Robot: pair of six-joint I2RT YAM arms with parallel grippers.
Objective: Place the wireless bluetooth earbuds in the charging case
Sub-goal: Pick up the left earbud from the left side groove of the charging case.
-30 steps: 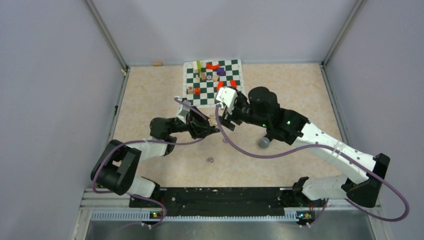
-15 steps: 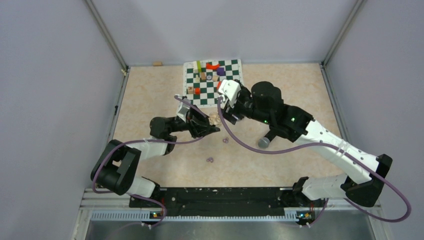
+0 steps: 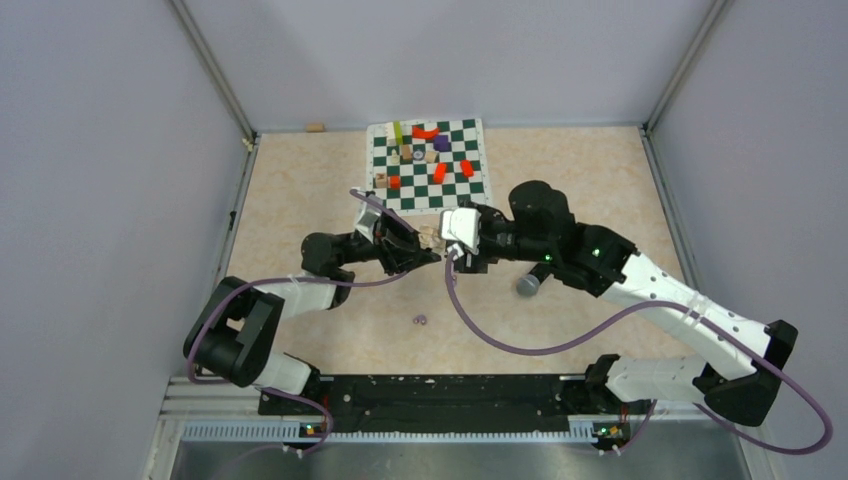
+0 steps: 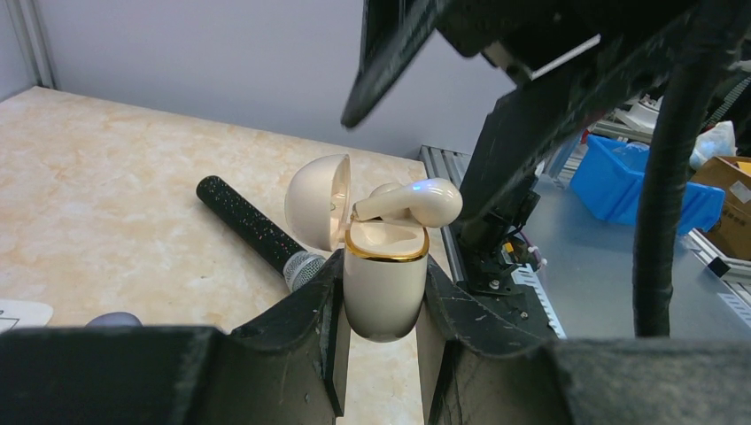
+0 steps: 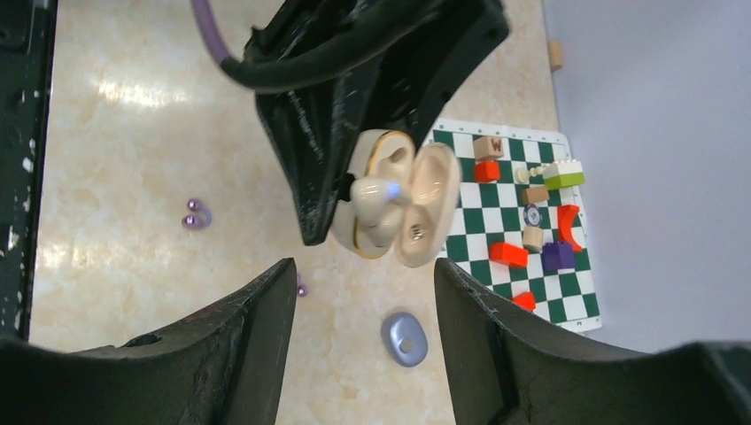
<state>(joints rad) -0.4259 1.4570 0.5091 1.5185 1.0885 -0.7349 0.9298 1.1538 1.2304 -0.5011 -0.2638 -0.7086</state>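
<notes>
Left gripper (image 4: 383, 305): clamped on the lower flanks of the charging case (image 4: 383, 266), which stands upright with its lid (image 4: 316, 202) swung open.
Right gripper (image 5: 361, 270): fingers spread wide with nothing between them, facing the case mouth from just beside it.
Earbud (image 4: 414, 202): lies crosswise on the case's rim with its bulb end glowing blue. It is on the case but not down in its well.
Materials: case and earbud are glossy cream plastic, rounded all over. The rim is a thin gold band, and the gripper fingers are matt black and rough.
Handling, my judgement: the earbud looks feather-light, hard and slick, so a careless nudge would roll it off the rim. I'd pinch it narrowly across the stem, or tip it stem-down into the well.
Case, my judgement: stiff and smooth. The hold on its flanks looks firm, and the hinge is the weak part — I'd keep pressure off the lid.
Around the case: a black microphone (image 4: 252, 226) lies on the table (image 4: 106, 177) to the right of it. Tiny purple beads (image 5: 195, 214) lie on the table on the near side of the case — what they are I cannot tell.
</notes>
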